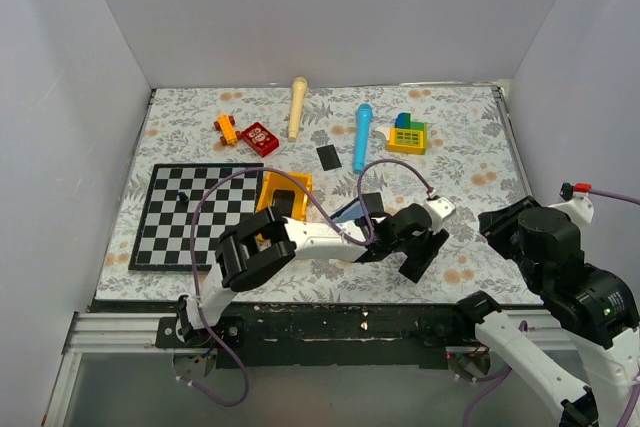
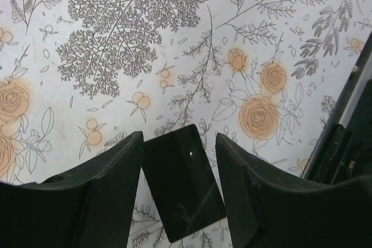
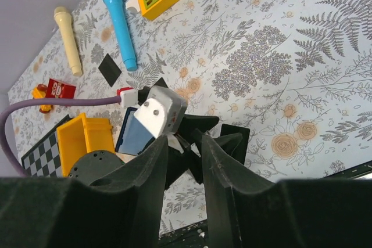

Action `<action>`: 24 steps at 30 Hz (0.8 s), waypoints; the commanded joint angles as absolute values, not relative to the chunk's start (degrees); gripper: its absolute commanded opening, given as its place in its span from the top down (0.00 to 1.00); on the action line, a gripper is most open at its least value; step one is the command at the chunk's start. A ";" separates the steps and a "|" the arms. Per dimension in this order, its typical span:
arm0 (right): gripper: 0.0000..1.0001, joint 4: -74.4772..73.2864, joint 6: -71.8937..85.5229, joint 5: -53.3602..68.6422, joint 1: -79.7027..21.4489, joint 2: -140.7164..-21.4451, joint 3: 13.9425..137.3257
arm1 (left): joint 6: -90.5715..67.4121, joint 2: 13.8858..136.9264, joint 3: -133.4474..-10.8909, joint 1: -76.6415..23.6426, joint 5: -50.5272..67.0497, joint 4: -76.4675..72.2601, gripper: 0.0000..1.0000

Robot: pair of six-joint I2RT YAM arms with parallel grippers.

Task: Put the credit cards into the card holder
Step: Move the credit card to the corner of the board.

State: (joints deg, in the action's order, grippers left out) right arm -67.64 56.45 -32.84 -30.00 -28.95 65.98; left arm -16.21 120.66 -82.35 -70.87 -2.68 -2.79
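One black credit card lies flat on the flowered cloth between the fingers of my left gripper, which is open. From above, this card sits under the left gripper near the front edge. A second black card lies farther back beside the blue microphone. The card holder lies open, light blue inside, partly hidden by the left arm. My right gripper is open and empty, raised at the right, looking down on the holder and the near card.
A chessboard lies at the left with a yellow bin beside it. At the back are a blue microphone, a cream microphone, a red item, an orange toy and a yellow block toy.
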 commanded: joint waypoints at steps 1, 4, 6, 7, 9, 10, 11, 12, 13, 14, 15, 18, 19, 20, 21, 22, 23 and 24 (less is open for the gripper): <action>0.62 -67.33 54.67 -33.57 -29.88 -28.57 67.76 | -12.75 123.39 -88.93 -72.16 -8.34 1.48 0.47; 0.61 -67.06 54.32 -33.31 -29.79 -28.30 67.33 | -11.17 126.20 -92.19 -72.42 -9.93 2.46 0.47; 0.61 -66.80 54.23 -33.13 -29.88 -28.21 66.89 | -10.02 127.70 -93.60 -72.51 -10.81 2.90 0.47; 0.61 -66.88 54.14 -33.22 -29.88 -28.04 66.62 | -9.41 128.31 -94.47 -72.51 -11.33 3.16 0.47; 0.61 -66.80 53.97 -33.31 -29.79 -27.95 66.36 | -8.09 129.37 -95.01 -72.60 -11.95 3.34 0.47; 0.61 -66.80 53.88 -33.31 -29.88 -27.86 66.27 | -7.39 129.81 -95.18 -72.60 -12.30 3.34 0.47; 0.61 -66.71 53.79 -33.40 -29.88 -27.77 66.18 | -6.86 130.25 -95.27 -72.68 -12.74 3.51 0.47; 0.61 -66.80 53.62 -33.40 -29.80 -27.69 66.09 | -6.16 130.51 -95.36 -72.60 -13.09 3.69 0.47; 0.61 -66.71 53.61 -33.49 -29.88 -27.69 65.92 | -5.72 130.95 -95.36 -72.68 -13.53 4.13 0.47; 0.61 -66.80 53.53 -33.57 -29.88 -27.69 65.92 | -5.45 131.39 -95.45 -72.60 -13.80 4.57 0.47; 0.61 -66.71 53.44 -33.66 -29.80 -27.69 65.83 | -5.19 131.48 -95.19 -72.68 -13.89 4.92 0.47; 0.61 -66.80 53.35 -33.84 -29.80 -27.51 65.48 | -4.92 131.14 -93.43 -72.86 -13.36 5.19 0.48; 0.61 -66.71 53.35 -33.92 -29.79 -27.42 65.39 | -4.92 131.05 -92.64 -73.04 -13.36 5.19 0.48; 0.61 -66.62 53.26 -34.01 -29.88 -27.42 65.30 | -4.92 130.61 -91.77 -73.12 -13.36 5.36 0.48; 0.61 -66.62 53.26 -34.10 -29.80 -27.42 65.22 | -5.01 130.08 -90.63 -73.39 -13.36 5.36 0.48; 0.61 -66.62 53.26 -34.19 -29.79 -27.42 65.13 | -5.27 129.73 -89.57 -73.65 -13.27 5.36 0.48; 0.61 -66.53 53.26 -34.19 -29.88 -27.42 65.04 | -5.53 129.12 -88.43 -73.83 -13.27 5.36 0.48; 0.61 -66.45 53.17 -34.19 -29.88 -27.33 64.87 | -5.89 128.68 -87.11 -74.09 -13.18 5.36 0.49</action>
State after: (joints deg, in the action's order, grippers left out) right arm -67.59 53.76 -32.71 -30.00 -28.05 65.71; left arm -6.42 130.72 -91.96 -72.79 -12.56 1.45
